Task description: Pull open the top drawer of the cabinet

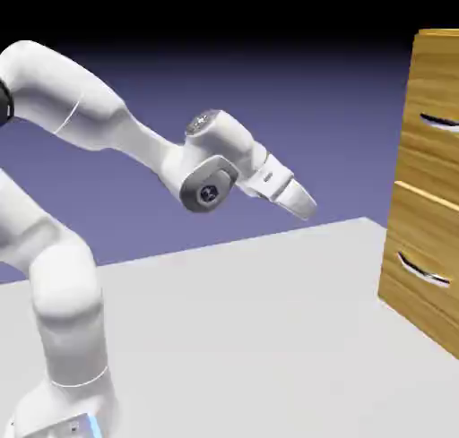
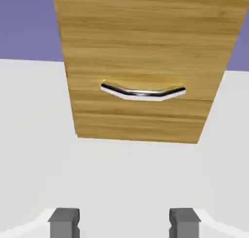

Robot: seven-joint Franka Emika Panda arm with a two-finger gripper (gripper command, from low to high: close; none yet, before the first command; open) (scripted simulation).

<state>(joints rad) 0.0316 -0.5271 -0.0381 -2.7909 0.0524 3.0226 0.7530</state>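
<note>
The cabinet [image 1: 428, 172] stands at the exterior view's right edge, golden-brown and partly cut off. Its top drawer [image 1: 441, 87] carries a thin silver handle [image 1: 439, 121]. My gripper [image 1: 307, 207] hangs in the air well left of the cabinet, tilted down and to the right, below the level of that handle. In the hand view the fingertips [image 2: 64, 221] stand wide apart with nothing between them, so my gripper [image 2: 124, 222] is open. That view faces the lower drawer front [image 2: 141, 52] and its curved silver handle [image 2: 143, 92]; the top drawer is out of its frame.
The lower drawer front [image 1: 414, 248] juts slightly out from the cabinet, with its handle [image 1: 421, 270] just above the grey table [image 1: 269, 338]. The arm's white links rise from the exterior view's lower left.
</note>
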